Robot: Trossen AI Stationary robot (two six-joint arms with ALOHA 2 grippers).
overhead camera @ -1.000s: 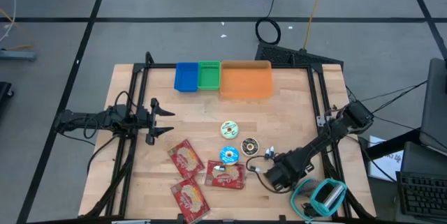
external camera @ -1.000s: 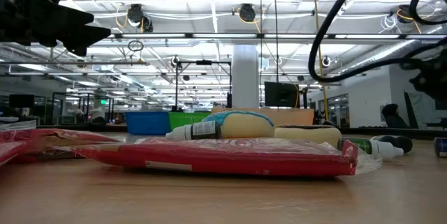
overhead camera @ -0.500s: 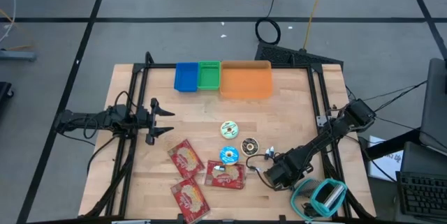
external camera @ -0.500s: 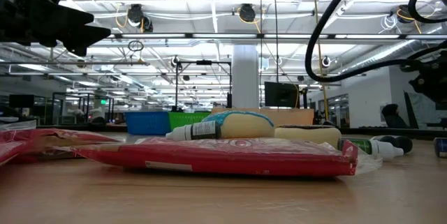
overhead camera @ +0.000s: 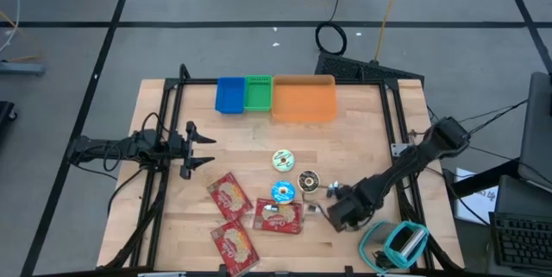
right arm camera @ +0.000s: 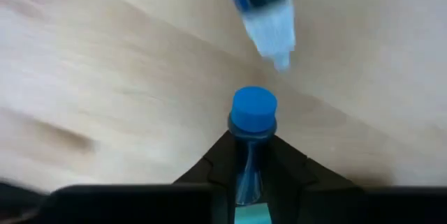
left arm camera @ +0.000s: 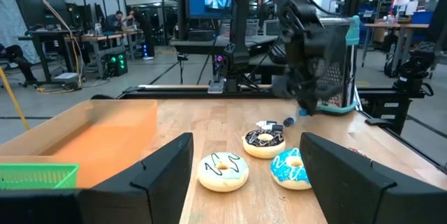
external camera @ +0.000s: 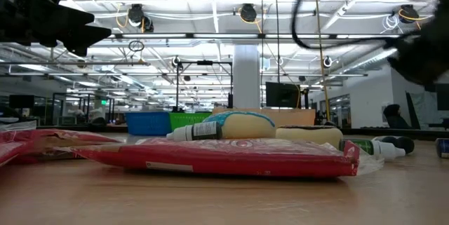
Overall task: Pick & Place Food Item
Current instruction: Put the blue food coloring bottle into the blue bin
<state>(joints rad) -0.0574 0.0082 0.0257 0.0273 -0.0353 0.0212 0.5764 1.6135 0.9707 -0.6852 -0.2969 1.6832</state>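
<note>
My right gripper is near the table's front right, by the red packet, and is shut on a small bottle with a blue cap. A second small bottle with a clear tip lies on the wood just past it. Three donuts lie flat mid-table: white, chocolate and blue. My left gripper waits open at the left, level above the table, with nothing between its fingers. My right gripper pinches the bottle's body between its two fingers, just behind the blue cap. The fingers lie along the bottle, and the cap sticks out past the fingertips. They come slanting down from above. Whether the bottle is clear of the wood I cannot tell.
Blue, green and orange bins stand in a row at the far edge. Two more red packets lie front left of centre. More small bottles lie near the packets. A teal object sits at the front right corner.
My right arm has risen a little near the front right; in the low view its dark body and cable have shifted and blurred. The donuts and packets have kept their places.
</note>
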